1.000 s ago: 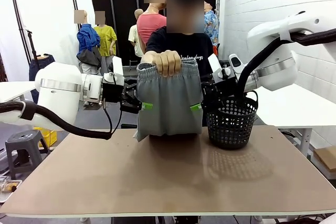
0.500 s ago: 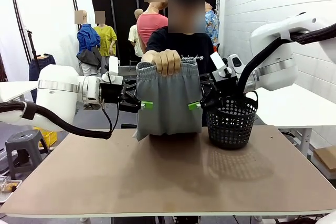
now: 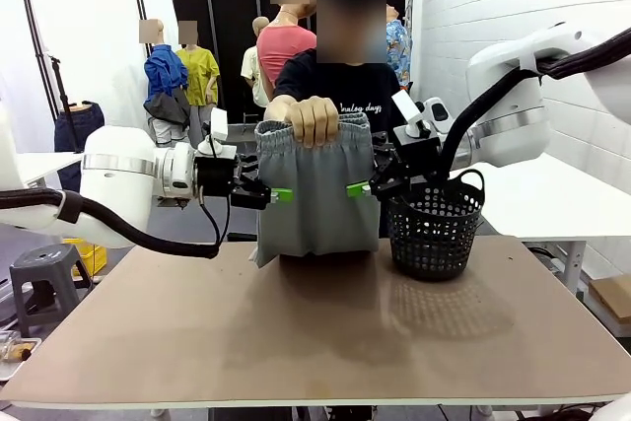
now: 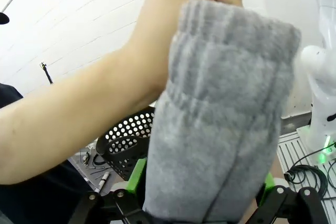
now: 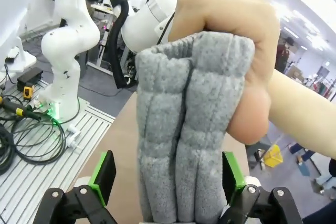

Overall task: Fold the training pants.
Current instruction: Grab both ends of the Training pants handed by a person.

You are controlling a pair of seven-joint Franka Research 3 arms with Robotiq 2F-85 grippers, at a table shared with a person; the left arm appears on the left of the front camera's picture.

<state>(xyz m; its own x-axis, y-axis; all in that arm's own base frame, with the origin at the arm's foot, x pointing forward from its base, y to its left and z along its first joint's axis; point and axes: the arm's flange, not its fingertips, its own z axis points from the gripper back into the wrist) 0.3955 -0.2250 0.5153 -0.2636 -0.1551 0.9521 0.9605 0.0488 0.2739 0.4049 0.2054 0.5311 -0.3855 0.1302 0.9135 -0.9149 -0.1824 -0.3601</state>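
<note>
Hanging item: the training pants (image 3: 314, 194), light grey, bunched into a narrow bundle, hang upright just beside the black mesh basket (image 3: 434, 229), on its left-arm side.
Support: a person's hand (image 3: 314, 117) grips the gathered waistband from above, higher than the basket's rim; the lower end of the cloth hangs clear above the worktop (image 3: 315, 342).
Left gripper (image 3: 279, 194): level with the middle of the pants, on the side away from the basket. Jaws apart and straddling the cloth edge; in the left wrist view one green pad (image 4: 135, 174) sits close against the fabric, and contact cannot be judged.
Right gripper (image 3: 357, 188): between the pants and the basket, above the basket's near rim. Jaws apart, with the fabric edge running up between them; in the right wrist view a gap shows beside one pad (image 5: 103, 177).
Basket: upright on the worktop, standing alone.
</note>
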